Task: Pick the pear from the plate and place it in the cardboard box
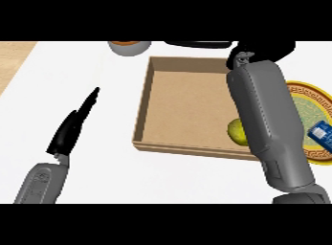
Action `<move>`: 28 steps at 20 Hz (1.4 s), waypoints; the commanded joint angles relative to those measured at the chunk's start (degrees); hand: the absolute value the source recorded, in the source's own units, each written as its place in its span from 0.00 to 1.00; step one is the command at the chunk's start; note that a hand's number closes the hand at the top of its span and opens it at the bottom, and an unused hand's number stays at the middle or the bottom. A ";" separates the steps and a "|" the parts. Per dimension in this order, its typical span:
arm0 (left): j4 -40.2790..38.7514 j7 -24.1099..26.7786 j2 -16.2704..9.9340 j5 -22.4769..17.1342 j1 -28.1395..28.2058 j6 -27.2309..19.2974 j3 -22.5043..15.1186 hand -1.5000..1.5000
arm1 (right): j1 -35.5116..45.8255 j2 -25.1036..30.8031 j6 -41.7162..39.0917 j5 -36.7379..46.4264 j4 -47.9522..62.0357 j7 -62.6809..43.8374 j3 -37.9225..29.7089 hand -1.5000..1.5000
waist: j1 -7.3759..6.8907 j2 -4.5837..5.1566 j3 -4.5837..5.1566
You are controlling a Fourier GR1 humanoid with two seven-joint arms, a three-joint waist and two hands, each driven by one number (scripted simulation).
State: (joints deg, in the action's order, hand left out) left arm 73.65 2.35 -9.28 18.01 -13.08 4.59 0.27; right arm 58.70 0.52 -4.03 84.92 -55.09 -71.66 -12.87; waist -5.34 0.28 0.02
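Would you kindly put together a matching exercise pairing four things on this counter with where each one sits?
Things:
1. pear
2. plate
3. blue object
4. left hand

Places:
A. right of the cardboard box, under the blue object
B. left of the box, fingers straight, touching nothing
C. inside the box, by its right wall, partly hidden by the right forearm
D. lying on the plate's lower part

Pairs: 1-C, 2-A, 3-D, 4-B
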 commanded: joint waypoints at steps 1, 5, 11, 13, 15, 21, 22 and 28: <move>-0.79 -0.59 0.63 0.35 -1.05 -0.41 -0.23 0.50 | 0.15 -0.50 15.46 0.35 -1.84 -10.80 5.69 0.00 | 0.44 0.27 -0.01; 0.01 -0.34 -0.90 -0.58 -0.25 1.10 0.54 0.50 | -0.81 -0.50 23.94 3.13 -7.37 -8.58 6.59 0.00 | 0.41 0.24 -0.06; 0.75 0.01 -0.90 -0.81 0.73 -0.02 1.48 0.50 | -5.79 -0.50 33.63 3.74 -14.48 -9.69 5.27 0.00 | 1.49 -0.13 -0.15; 0.67 0.00 -1.00 -0.48 1.09 0.38 0.95 0.50 | -6.73 -0.50 36.74 5.77 -17.03 -9.09 4.55 0.00 | 2.18 -0.06 -0.14; 0.07 0.22 -0.63 -0.92 1.65 -0.17 1.61 0.50 | -10.64 -0.50 39.90 7.53 -20.31 -8.12 5.69 0.00 | 3.15 -0.21 -0.11; 1.16 0.99 -1.27 -0.25 3.26 -0.69 1.61 0.50 | -19.00 -0.51 45.61 13.56 -28.39 -10.50 10.36 0.00 | 3.24 -0.56 -0.07; 1.17 0.51 -2.05 -1.31 3.26 0.19 2.64 0.50 | -21.77 -0.51 46.55 13.42 -31.40 -9.45 10.86 0.00 | 3.97 -0.77 -0.10; 1.13 1.15 -2.14 -1.64 4.06 -0.28 3.41 0.50 | -33.74 -0.52 49.64 18.79 -41.21 -11.25 14.94 0.00 | 5.03 -0.86 -0.09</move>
State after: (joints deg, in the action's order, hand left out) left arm 74.71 3.39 -10.97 16.71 -9.27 4.23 3.05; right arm 29.91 0.01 37.61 100.43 -90.78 -67.49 -1.19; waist -0.97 -0.49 -0.07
